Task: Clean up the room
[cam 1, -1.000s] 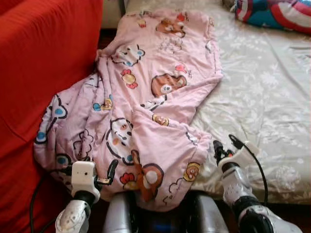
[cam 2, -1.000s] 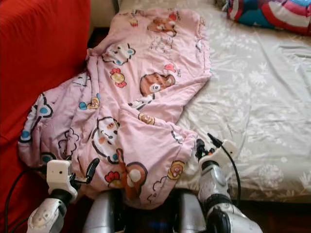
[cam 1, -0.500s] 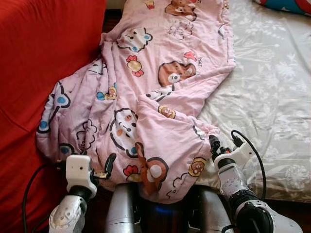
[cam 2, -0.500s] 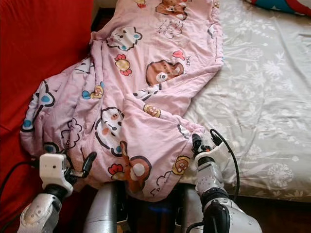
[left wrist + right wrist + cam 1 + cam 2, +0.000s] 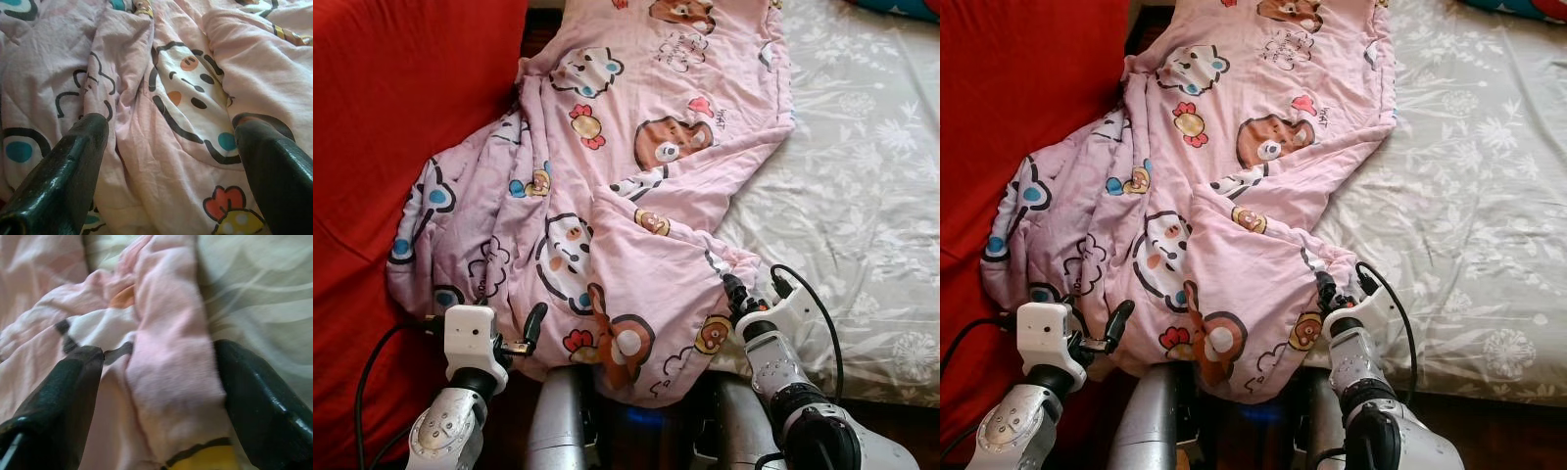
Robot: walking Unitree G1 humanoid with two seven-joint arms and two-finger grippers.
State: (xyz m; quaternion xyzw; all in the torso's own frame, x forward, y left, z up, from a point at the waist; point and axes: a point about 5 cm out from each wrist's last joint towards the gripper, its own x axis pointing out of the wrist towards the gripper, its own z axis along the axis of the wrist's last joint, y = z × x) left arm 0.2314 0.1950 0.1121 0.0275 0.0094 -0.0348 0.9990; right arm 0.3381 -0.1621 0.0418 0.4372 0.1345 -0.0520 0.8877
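in the left eye view you see the blanket [image 5: 636, 196] lying crumpled along the bed [image 5: 862, 215], its long axis running away from you, its near end hanging off the edge between your arms, its left side against the red couch [image 5: 401, 127]. the right gripper [image 5: 736, 294] is at the near right corner; the left gripper [image 5: 530, 331] sits at the near left hem. in the left wrist view the fingers [image 5: 63, 166] stand spread wide, blanket just ahead. in the right wrist view the fingers [image 5: 63, 387] straddle a rolled fold, not yet closed. the right arm looks better placed.
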